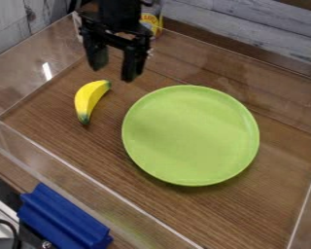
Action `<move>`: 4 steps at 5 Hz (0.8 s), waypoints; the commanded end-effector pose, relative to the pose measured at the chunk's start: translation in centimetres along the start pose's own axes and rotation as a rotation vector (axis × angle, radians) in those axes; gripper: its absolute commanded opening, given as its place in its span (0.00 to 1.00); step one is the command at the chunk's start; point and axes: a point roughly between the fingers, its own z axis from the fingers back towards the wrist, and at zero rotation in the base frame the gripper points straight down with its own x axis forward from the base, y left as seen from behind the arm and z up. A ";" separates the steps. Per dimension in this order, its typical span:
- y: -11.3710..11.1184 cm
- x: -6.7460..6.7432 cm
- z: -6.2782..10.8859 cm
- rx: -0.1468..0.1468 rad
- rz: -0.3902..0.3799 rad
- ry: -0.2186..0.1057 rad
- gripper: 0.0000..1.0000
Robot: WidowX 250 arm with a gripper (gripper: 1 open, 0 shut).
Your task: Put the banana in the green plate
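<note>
The banana (89, 100) is small, yellow and curved with dark tips, lying on the wooden table left of the green plate (190, 133). That plate is large, round and lime green, and nothing lies on it. My black gripper (114, 70) hangs pointing down just above and behind the banana, a little to its right. Its two fingers stand apart with nothing between them, so it is open. The banana is untouched.
Clear acrylic walls (16, 146) fence the wooden table on all sides. A blue block (61, 226) lies outside the front wall at the lower left. A yellow-labelled object (151, 21) stands behind the gripper at the back.
</note>
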 end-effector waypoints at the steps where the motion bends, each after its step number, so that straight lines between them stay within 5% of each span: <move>1: 0.8 0.2 1.0 0.023 -0.003 -0.053 1.00; 4: 2.6 0.6 -1.2 0.023 0.002 -0.028 1.00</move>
